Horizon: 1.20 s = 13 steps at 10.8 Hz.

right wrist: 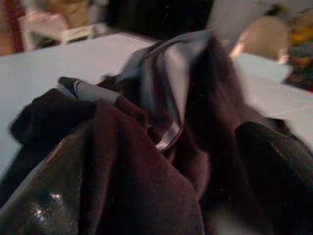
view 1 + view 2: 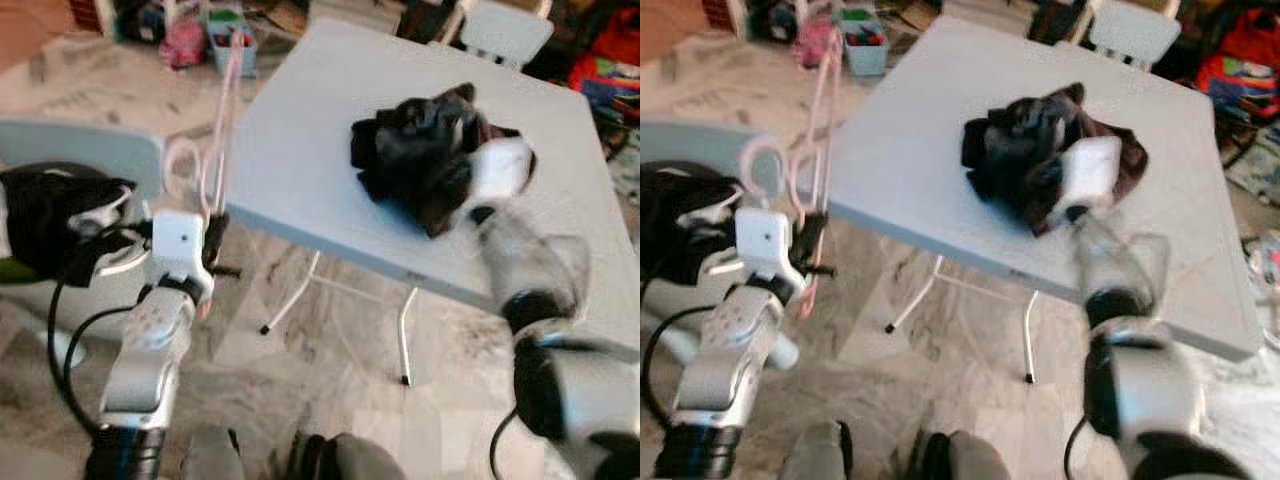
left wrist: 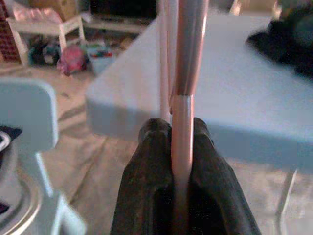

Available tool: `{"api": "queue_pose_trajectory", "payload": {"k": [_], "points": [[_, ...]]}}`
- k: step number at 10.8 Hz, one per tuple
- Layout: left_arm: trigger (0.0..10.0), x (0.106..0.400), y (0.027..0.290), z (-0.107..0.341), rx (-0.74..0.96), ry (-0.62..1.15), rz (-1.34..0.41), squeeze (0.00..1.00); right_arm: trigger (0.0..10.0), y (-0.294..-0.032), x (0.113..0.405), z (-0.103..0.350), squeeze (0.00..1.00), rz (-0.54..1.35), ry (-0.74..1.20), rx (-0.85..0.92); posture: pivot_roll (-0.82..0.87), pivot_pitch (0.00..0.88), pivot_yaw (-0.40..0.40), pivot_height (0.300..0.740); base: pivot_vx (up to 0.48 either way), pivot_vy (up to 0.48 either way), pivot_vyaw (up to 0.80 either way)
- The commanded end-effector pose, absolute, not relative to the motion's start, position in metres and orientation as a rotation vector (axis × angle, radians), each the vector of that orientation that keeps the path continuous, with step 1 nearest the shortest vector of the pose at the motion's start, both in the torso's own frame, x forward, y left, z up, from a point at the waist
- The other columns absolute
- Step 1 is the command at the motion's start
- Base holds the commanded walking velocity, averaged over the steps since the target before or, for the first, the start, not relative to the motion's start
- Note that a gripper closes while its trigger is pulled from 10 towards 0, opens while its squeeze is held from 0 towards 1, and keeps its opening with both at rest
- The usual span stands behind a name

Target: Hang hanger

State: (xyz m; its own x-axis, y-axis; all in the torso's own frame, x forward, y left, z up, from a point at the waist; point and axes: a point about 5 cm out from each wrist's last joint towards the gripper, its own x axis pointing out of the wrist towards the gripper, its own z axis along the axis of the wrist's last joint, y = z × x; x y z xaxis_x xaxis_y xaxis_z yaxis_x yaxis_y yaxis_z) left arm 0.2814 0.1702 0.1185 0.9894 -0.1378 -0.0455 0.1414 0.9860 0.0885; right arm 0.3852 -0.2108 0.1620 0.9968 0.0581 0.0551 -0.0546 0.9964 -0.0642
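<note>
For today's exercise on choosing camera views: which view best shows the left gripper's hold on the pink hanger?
The left wrist view: both black fingers press the pink hanger between them. The eye views show the left gripper beside the table, its grip small and indistinct.

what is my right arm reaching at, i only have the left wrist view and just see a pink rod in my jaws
Observer: The right gripper is at the dark clothes heaped on the table.
Operator: is it holding them
Observer: In the right wrist view its jaws are spread around the fabric, not closed.
Operator: and what's my rod
Observer: A pink hanger; the left gripper holds it upright beside the table's edge.
</note>
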Motion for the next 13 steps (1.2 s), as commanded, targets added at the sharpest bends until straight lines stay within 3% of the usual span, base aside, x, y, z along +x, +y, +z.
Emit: {"api": "queue_pose_trajectory", "payload": {"k": [1, 3, 5, 6, 9, 13], "points": [[10.0, 0.276, 0.167, 0.112, 0.082, 0.06, -0.139, 0.0, 10.0, -0.209, 0.381, 0.146, 0.0, 0.028, -0.012, -0.018, 0.05, 0.125, -0.139, 0.74, 0.0, 0.0, 0.0], [10.0, 0.264, 0.159, 0.101, 0.114, 0.071, -0.162, 0.0, 10.0, -0.174, 0.382, 0.139, 0.0, 0.092, -0.017, 0.055, 0.08, 0.123, -0.143, 0.74, 0.0, 0.0, 0.0], [10.0, 0.262, 0.157, 0.1, 0.105, 0.081, -0.18, 0.0, 10.0, -0.152, 0.386, 0.14, 0.0, 0.136, 0.008, -0.116, 0.09, 0.112, -0.142, 0.74, 0.0, 0.0, 0.0], [10.0, 0.259, 0.162, 0.099, 0.098, 0.093, -0.169, 0.0, 10.0, -0.153, 0.385, 0.134, 0.0, 0.133, 0.05, -0.076, 0.09, 0.103, -0.14, 0.74, 0.0, 0.0, 0.0], [10.0, 0.259, 0.163, 0.1, 0.118, 0.073, -0.166, 0.0, 10.0, -0.184, 0.375, 0.145, 0.0, 0.023, -0.101, 0.0, 0.05, 0.086, -0.112, 0.74, 0.0, 0.0, 0.0], [10.0, 0.267, 0.162, 0.107, 0.126, 0.03, -0.134, 0.0, 10.0, -0.198, 0.347, 0.131, 0.0, 0.031, -0.102, -0.011, 0.02, 0.067, -0.086, 0.74, 0.0, 0.0, 0.0]]}}
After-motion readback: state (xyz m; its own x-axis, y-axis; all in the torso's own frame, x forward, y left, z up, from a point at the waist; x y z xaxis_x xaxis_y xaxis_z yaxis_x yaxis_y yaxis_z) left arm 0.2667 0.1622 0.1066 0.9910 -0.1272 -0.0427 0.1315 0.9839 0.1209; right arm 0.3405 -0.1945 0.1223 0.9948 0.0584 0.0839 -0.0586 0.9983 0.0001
